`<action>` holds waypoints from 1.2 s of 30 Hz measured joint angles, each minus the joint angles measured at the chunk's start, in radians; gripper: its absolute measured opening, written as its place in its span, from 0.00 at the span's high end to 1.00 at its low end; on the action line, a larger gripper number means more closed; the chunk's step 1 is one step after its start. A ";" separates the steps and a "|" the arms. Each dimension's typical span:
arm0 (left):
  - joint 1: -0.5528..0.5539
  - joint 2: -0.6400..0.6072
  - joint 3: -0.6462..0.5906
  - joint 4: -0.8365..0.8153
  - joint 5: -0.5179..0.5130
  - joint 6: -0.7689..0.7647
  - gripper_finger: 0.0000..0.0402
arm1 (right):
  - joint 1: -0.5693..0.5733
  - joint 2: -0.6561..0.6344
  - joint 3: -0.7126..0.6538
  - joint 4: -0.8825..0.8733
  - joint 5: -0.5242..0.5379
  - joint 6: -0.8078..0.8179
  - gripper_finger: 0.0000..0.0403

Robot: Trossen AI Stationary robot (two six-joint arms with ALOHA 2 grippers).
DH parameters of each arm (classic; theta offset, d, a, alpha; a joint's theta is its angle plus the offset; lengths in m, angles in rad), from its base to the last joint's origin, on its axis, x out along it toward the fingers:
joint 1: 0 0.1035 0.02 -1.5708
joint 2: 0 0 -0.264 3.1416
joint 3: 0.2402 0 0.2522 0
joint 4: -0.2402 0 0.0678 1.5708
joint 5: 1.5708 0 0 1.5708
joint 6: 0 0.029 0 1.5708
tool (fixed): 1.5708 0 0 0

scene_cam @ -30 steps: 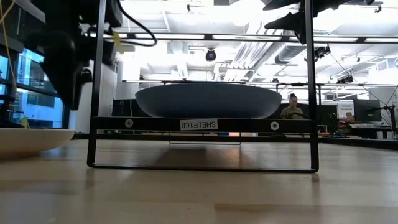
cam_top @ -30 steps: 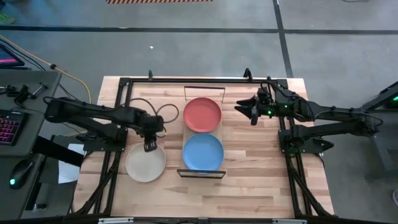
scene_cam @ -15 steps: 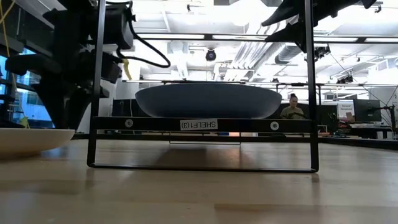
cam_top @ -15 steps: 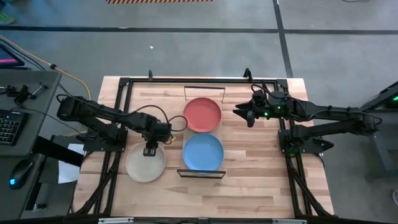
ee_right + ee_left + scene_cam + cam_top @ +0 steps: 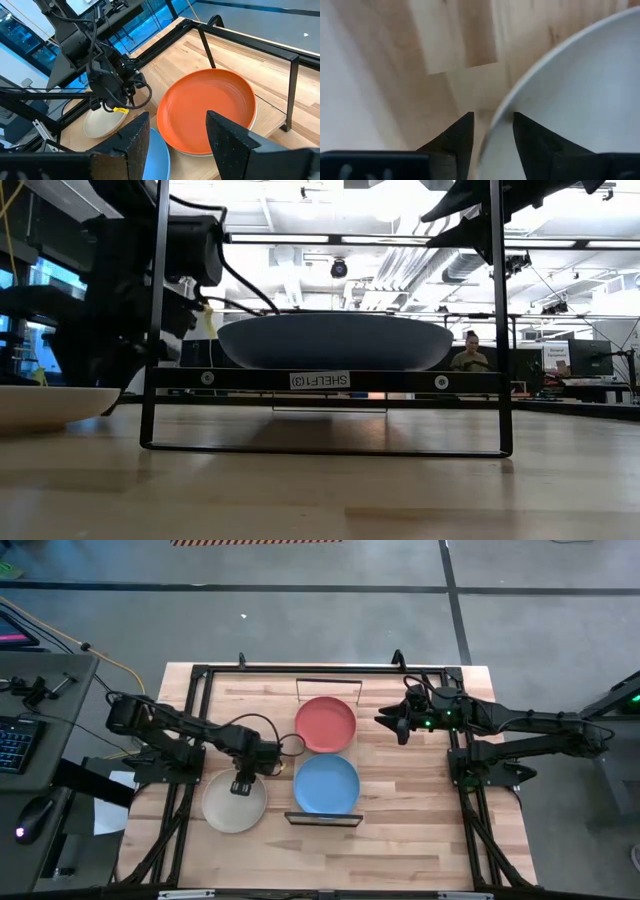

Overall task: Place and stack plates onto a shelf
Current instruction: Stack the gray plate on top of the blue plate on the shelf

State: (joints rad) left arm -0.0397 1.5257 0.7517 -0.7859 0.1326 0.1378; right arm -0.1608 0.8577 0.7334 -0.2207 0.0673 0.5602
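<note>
The cream plate rests on its base on the tabletop at the left; it also shows in the low view. My left gripper is open, pointing down at the plate's far rim, one finger outside and one inside it, and I see no touch. The red plate and blue plate lie one behind the other on the shelf. A pale rim shows under the red plate. My right gripper is open and empty, in the air just right of the red plate.
Black wire frames stand at the shelf's far end and near end. Black rails run along the table's left and right sides. There is bare tabletop right of the shelf. A person sits far behind the table.
My left gripper has gone toward the table's near edge and down, from beside the cream plate's far rim to astride it. My right gripper has dipped a little. The plates have stayed where they were.
</note>
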 joint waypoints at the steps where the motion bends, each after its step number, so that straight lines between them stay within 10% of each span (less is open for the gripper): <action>1: 0.000 0.003 0.000 -0.002 0.020 -0.002 0.73 | 0.000 0.000 0.000 0.000 0.000 0.000 0.56; 6: 0.006 -0.010 0.008 -0.027 0.143 -0.038 0.96 | 0.000 0.000 0.000 -0.001 0.000 0.000 0.56; 13: 0.075 -0.142 0.076 -0.195 0.146 -0.141 0.99 | -0.001 0.000 0.000 -0.001 0.000 0.000 0.56; 23: 0.163 -0.320 0.386 -0.574 -0.301 -0.431 0.99 | -0.001 0.000 0.000 -0.009 0.000 0.000 0.56; 36: 0.200 -0.225 0.553 -0.271 -0.157 -0.725 1.00 | -0.001 0.000 0.000 -0.047 0.001 -0.001 0.56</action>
State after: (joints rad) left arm 0.1603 1.3007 1.3045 -1.0572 -0.0242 -0.5876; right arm -0.1619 0.8574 0.7334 -0.2680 0.0681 0.5594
